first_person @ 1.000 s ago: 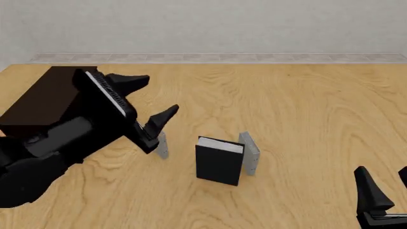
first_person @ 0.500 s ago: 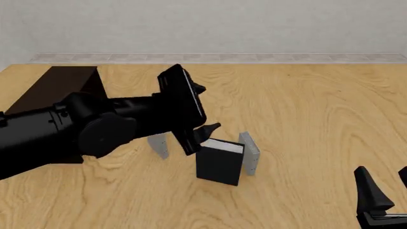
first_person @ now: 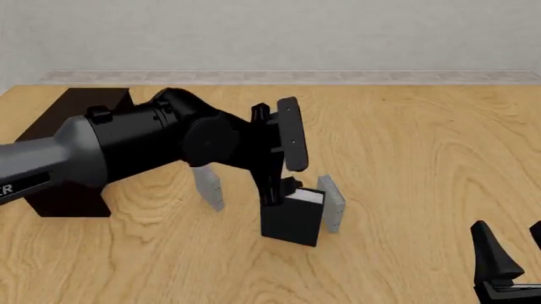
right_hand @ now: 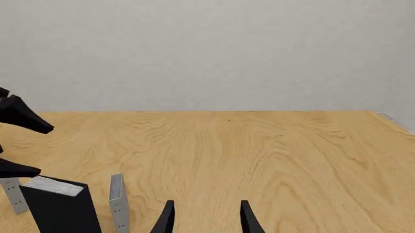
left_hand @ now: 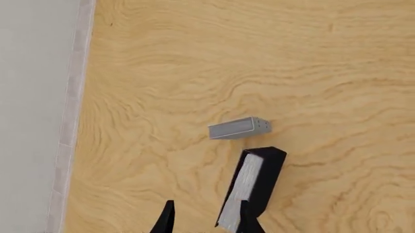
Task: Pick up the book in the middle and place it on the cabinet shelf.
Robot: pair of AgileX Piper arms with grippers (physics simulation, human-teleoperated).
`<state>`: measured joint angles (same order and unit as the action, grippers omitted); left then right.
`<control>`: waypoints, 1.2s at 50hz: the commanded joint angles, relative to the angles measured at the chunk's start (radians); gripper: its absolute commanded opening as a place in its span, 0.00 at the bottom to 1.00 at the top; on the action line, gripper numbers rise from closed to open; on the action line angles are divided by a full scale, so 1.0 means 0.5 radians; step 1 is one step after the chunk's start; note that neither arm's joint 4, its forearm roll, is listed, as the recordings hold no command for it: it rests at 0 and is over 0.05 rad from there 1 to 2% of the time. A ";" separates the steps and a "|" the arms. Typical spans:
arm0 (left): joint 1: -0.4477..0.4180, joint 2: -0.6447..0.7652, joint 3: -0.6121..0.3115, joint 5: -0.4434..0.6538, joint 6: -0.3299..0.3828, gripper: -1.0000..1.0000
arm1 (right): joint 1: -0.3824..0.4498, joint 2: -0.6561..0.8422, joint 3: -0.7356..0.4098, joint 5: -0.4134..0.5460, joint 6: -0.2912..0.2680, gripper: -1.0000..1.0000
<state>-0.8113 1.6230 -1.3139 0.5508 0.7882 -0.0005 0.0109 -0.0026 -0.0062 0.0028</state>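
1. Near the middle of the wooden table (first_person: 406, 145), I see the book (first_person: 292, 218) standing upright, black cover toward me and white page edges on top.
2. Two thin speckled grey slabs stand on either side of it: the right slab (first_person: 331, 202) is just beside the book on its far right side, and the left slab (first_person: 208, 187) stands a little apart, partly behind my left arm.
3. My left arm (first_person: 127, 152) reaches in from the left edge of the table, and the left gripper (first_person: 283, 183) sits right at the book's top left corner.
4. From the left wrist camera, both fingertips (left_hand: 167, 221) show with a clear gap between them; one is in line with the near end of the book's page edge, the other over bare table beside it, so the claw is spread and grips nothing. I cannot tell whether a tip touches the book.
5. My right gripper (first_person: 511, 256) rests low at the near right corner of the table, well apart from the book; the right wrist camera shows its fingers parted and holding nothing.
6. At the far left edge of the table stands the cabinet shelf (first_person: 63, 136), dark brown, partly hidden by my left arm.
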 commanded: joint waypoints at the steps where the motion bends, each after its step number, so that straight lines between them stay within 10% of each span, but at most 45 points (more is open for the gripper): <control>1: -0.008 0.169 -0.216 0.270 -0.006 1.00 | 0.000 0.000 0.000 0.000 0.000 1.00; 60: -0.142 0.360 -0.173 0.260 -0.146 1.00 | 0.000 0.000 0.000 0.000 0.000 1.00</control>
<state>-0.8862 1.7788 -1.3894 0.6827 0.7181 -0.0005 0.0108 -0.0026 -0.0062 0.0029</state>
